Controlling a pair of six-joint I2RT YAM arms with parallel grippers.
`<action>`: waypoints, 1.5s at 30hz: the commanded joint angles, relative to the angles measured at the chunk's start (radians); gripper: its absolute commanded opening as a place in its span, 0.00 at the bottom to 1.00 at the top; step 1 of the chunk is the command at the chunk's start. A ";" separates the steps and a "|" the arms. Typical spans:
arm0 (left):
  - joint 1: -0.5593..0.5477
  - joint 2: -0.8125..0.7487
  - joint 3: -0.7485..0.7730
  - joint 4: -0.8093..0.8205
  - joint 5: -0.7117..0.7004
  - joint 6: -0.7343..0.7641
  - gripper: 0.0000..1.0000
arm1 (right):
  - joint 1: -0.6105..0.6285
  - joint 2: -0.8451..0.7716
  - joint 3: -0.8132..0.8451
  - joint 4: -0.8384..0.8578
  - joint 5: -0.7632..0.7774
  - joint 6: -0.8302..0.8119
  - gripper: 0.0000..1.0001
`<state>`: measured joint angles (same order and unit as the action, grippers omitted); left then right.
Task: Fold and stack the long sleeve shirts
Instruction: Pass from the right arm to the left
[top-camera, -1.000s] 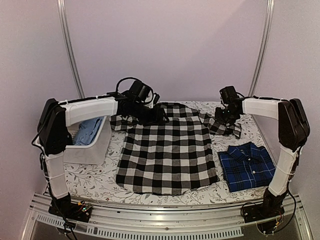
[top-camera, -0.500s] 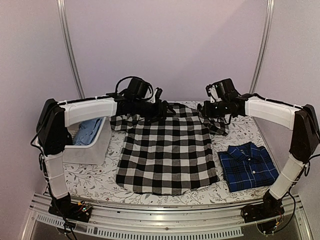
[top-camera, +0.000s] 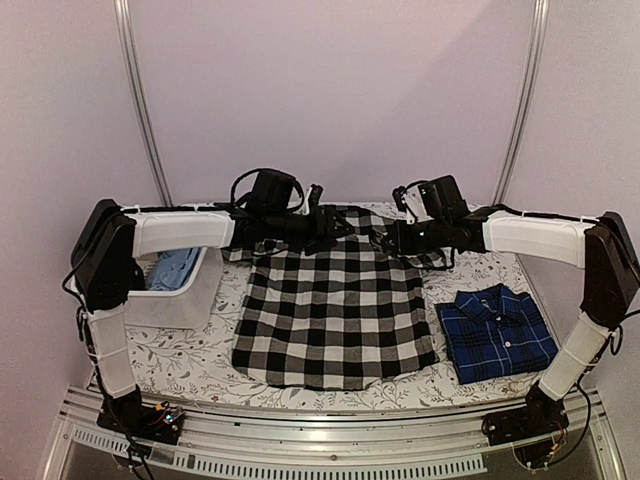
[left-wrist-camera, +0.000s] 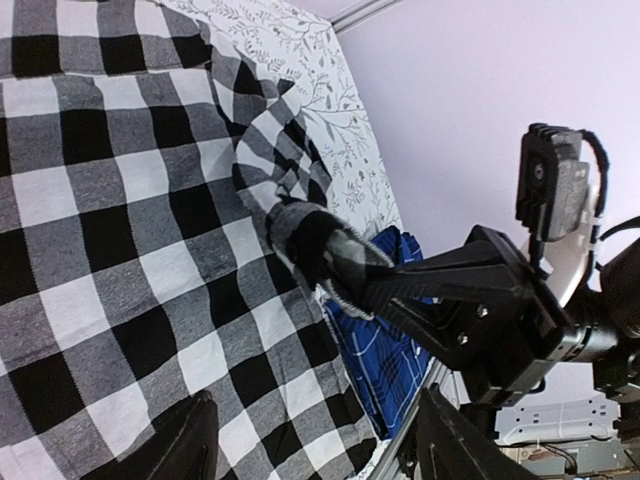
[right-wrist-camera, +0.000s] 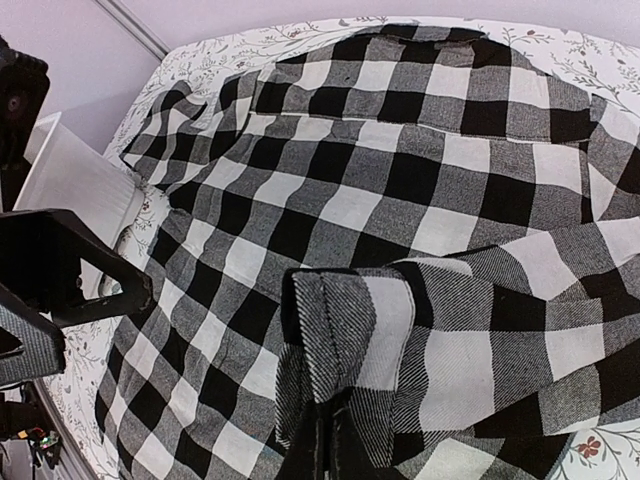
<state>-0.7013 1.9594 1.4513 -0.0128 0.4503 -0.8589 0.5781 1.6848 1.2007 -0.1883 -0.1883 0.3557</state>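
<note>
Top view: we see the check shirt (top-camera: 335, 310) spread flat on the table (top-camera: 200, 360), with the navy shirt (top-camera: 495, 335) folded just to its right. Left wrist: we see the left gripper (left-wrist-camera: 315, 450) wide, holding nothing, above the check shirt. Right wrist: we see the right gripper (right-wrist-camera: 330, 440) pinched tight on the sleeve cuff (right-wrist-camera: 345, 330), raised over the shirt body.

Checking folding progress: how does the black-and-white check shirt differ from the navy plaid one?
The black-and-white buffalo check shirt lies spread open; the navy blue plaid shirt is folded into a compact rectangle. The check shirt covers far more table. The right gripper pinches the check shirt's sleeve; nothing touches the navy one. Both are chequered cloth.
</note>
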 joint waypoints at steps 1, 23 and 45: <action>-0.020 0.019 -0.010 0.128 0.032 -0.059 0.68 | 0.017 -0.009 -0.013 0.059 -0.035 0.010 0.00; -0.067 0.253 0.238 -0.080 -0.013 -0.065 0.67 | 0.087 0.054 -0.060 0.095 -0.005 -0.030 0.00; -0.062 0.262 0.346 -0.129 -0.031 0.023 0.00 | 0.080 -0.020 -0.083 0.074 0.030 -0.037 0.31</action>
<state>-0.7620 2.2433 1.7519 -0.1413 0.4328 -0.9020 0.6712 1.7294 1.1446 -0.1181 -0.1791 0.3222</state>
